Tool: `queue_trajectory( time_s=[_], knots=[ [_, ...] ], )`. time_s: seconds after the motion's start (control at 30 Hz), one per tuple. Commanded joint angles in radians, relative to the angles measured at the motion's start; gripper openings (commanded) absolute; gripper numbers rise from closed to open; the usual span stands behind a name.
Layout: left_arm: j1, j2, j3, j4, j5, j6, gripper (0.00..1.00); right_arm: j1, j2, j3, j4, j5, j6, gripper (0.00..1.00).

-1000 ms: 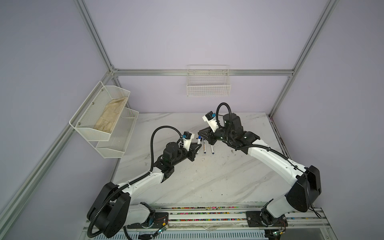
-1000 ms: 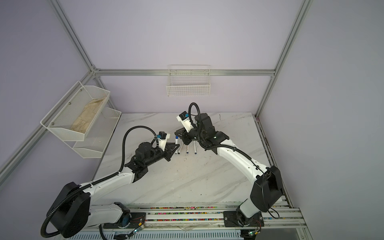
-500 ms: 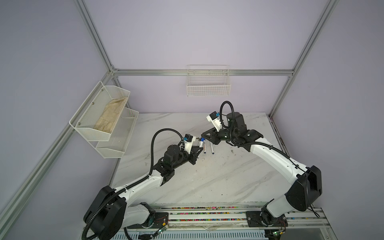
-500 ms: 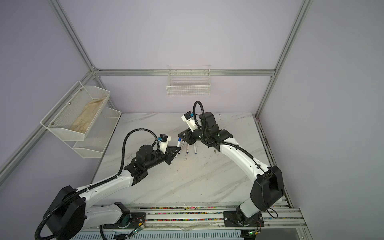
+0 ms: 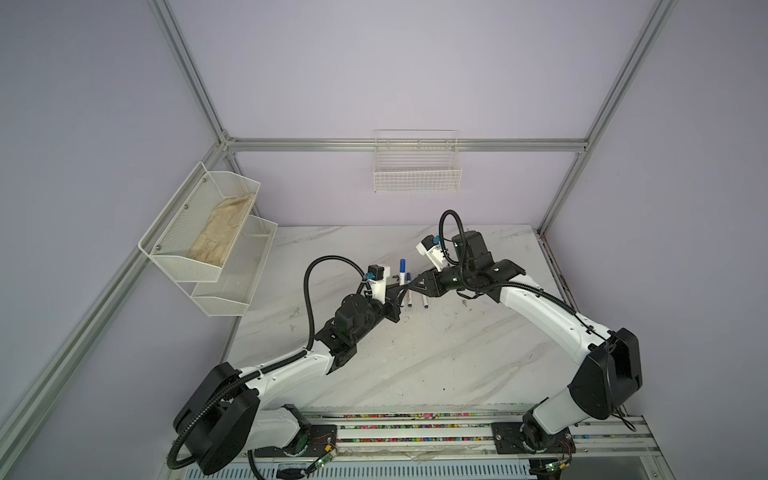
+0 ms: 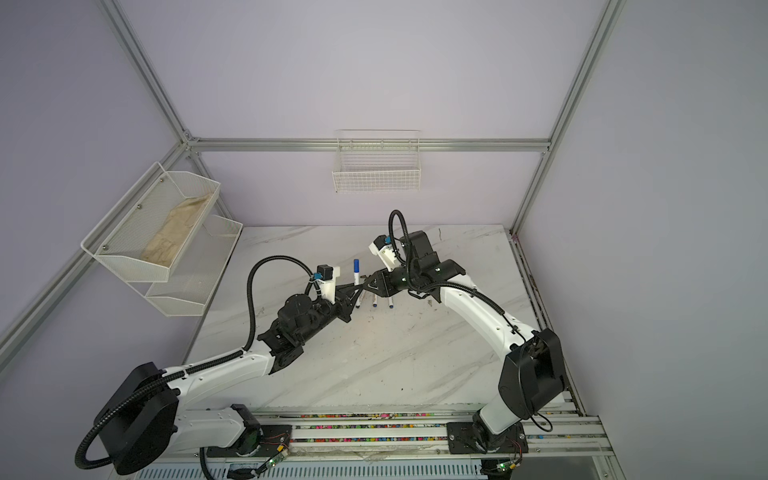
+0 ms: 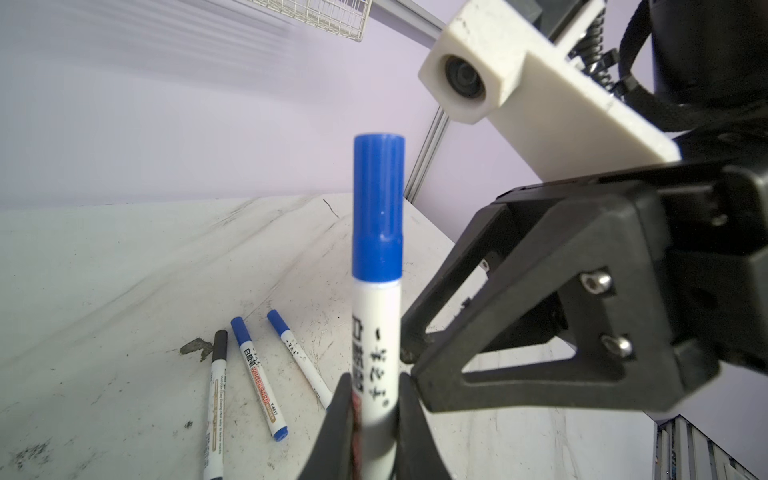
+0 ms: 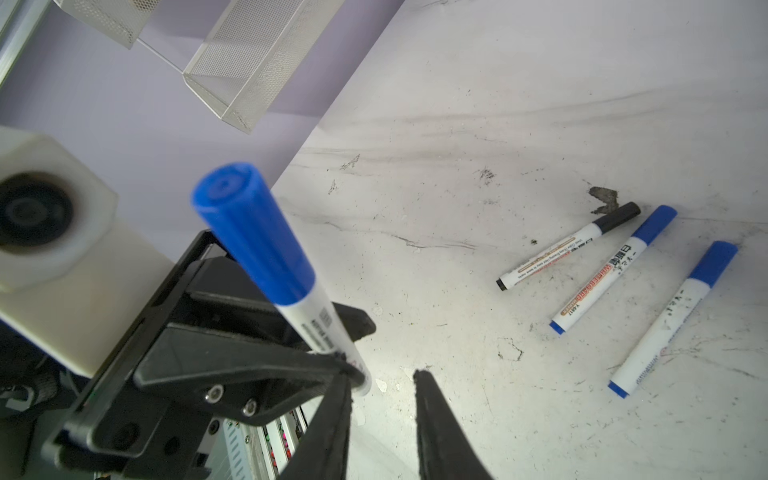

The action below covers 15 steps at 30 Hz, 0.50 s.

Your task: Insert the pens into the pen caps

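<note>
My left gripper [image 7: 372, 399] is shut on the white barrel of a pen [image 7: 376, 332], which it holds upright above the table. A blue pen cap [image 7: 378, 212] sits on that pen's top end. My right gripper [image 8: 382, 378] stands open right beside the held pen [image 8: 316, 324], with nothing between its fingers. One of its fingers [image 8: 338, 415] lies against the barrel's lower end. Three more pens lie side by side on the marble: one with a black cap [image 8: 569, 247] and two with blue caps [image 8: 613, 268] [image 8: 673, 320]. In both top views the grippers meet mid-table [image 5: 405, 286] [image 6: 359, 287].
Two white mesh shelves [image 5: 208, 232] hang on the left wall, the upper one holding a beige cloth. A wire basket [image 5: 417, 174] hangs on the back wall. The marble table [image 5: 415, 353] ends at a rail [image 5: 415, 428] by the arm bases.
My right gripper's jaws have parted and let go of the capped pen. The left gripper keeps its hold, and the right one has moved slightly down.
</note>
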<state>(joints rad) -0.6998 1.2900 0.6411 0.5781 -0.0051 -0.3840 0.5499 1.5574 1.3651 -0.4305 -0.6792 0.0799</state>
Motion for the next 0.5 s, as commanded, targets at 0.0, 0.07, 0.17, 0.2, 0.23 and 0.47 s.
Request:
queue_trajectory(
  time_s=[0.0, 0.07, 0.17, 0.2, 0.23, 0.47],
  knots=[
    [-0.014, 0.010, -0.030, 0.081, -0.014, -0.013, 0.00, -0.005, -0.039, 0.007, 0.026, -0.030, 0.001, 0.33],
    [-0.017, 0.020, -0.033, 0.081, -0.018, -0.017, 0.00, -0.005, -0.079, -0.010, 0.092, -0.040, 0.010, 0.34],
    [-0.022, 0.028, -0.035, 0.080, -0.018, -0.019, 0.00, -0.007, -0.113, -0.021, 0.139, -0.041, 0.024, 0.36],
    [-0.024, 0.029, -0.035, 0.081, -0.018, -0.019, 0.00, -0.007, -0.117, -0.019, 0.147, -0.046, 0.027, 0.37],
    [-0.027, 0.030, -0.035, 0.081, -0.019, -0.020, 0.00, -0.007, -0.117, -0.020, 0.159, -0.052, 0.037, 0.37],
    [-0.043, 0.030, -0.029, 0.083, -0.012, -0.019, 0.00, -0.007, -0.071, 0.007, 0.199, -0.029, 0.066, 0.37]
  ],
)
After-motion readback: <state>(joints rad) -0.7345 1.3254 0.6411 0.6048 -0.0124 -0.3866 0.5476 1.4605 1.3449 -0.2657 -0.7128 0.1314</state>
